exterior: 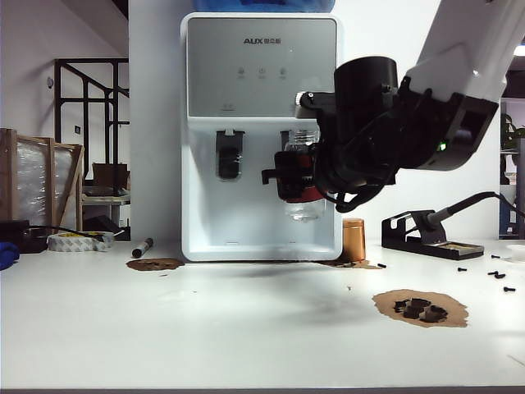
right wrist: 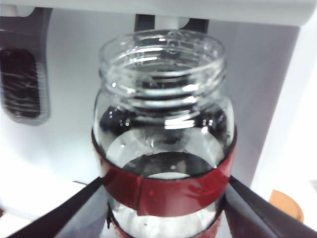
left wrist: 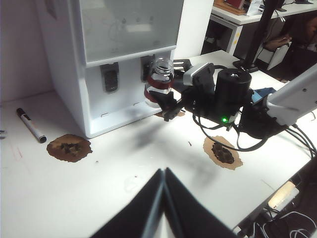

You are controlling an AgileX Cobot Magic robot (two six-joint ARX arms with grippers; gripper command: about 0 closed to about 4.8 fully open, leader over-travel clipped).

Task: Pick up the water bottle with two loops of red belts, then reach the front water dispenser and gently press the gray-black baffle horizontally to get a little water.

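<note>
Dark lettering "AUX" [exterior: 252,40], followed by small characters too fine to read, printed near the top of the gray front panel of the white water dispenser [exterior: 205,222]. Below it, three small round indicator symbols with tiny unreadable captions. No other legible text, numbers or signs anywhere.

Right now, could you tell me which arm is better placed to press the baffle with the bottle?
The right: its tool holds the bottle up in the dispenser bay, just before the baffle. The left tool is shut, empty and well back.
</note>
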